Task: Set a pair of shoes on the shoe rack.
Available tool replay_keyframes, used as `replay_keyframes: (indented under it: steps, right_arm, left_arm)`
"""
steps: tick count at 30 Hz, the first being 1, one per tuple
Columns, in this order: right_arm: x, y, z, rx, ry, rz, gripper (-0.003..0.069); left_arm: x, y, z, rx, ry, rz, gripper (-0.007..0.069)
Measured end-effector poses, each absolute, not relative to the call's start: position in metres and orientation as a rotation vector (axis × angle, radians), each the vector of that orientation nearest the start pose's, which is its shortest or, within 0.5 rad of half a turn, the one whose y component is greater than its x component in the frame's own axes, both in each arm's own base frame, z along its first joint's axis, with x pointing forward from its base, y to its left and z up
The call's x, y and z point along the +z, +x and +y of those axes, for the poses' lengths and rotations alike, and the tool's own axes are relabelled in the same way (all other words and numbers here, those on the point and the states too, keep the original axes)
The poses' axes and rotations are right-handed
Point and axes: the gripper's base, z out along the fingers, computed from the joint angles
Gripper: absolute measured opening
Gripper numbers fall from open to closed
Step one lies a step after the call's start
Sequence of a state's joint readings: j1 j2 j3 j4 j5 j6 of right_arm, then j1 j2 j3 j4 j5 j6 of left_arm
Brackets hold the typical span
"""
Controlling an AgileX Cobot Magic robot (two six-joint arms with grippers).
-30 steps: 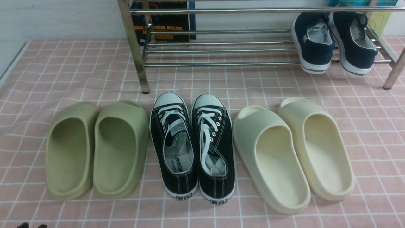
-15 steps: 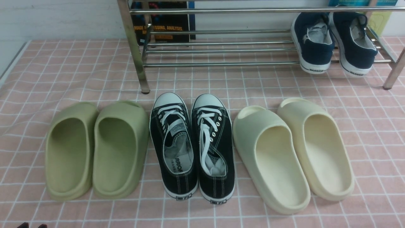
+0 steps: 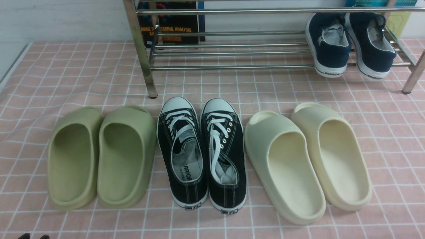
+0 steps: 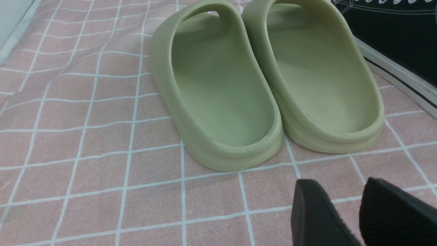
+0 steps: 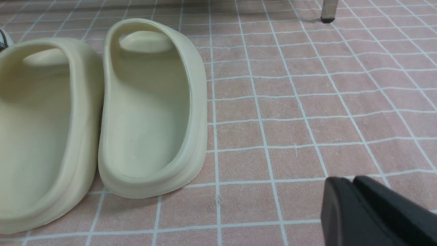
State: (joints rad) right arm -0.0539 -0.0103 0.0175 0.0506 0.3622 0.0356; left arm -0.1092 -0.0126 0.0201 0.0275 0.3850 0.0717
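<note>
Lower left of the front view: two olive-green foam slides point(image 3: 101, 156) lie side by side on the pink checked cloth point(image 3: 66, 76). The left gripper point(image 4: 355, 208) hovers above the cloth near their heels, fingers slightly apart, empty. Centre: two black lace-up sneakers with white toe caps point(image 3: 202, 152). Right of centre: two cream foam slides point(image 3: 307, 162). The right gripper point(image 5: 355, 194) hangs beside them, fingers together. Upper right: the pair of navy-blue canvas slip-on shoes point(image 3: 350, 43) rests on the lower bars of the chrome tube shoe rack point(image 3: 232, 49).
</note>
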Motion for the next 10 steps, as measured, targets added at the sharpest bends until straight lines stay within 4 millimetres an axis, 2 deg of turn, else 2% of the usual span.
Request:
replay_keyframes:
  steps: [10]
  right_arm:
    - [0.1753, 0.0528, -0.0012, 0.037, 0.114, 1.849, 0.0069]
  left_arm:
    - [0.1725, 0.0519, -0.0047, 0.001, 0.186, 1.867, 0.0239]
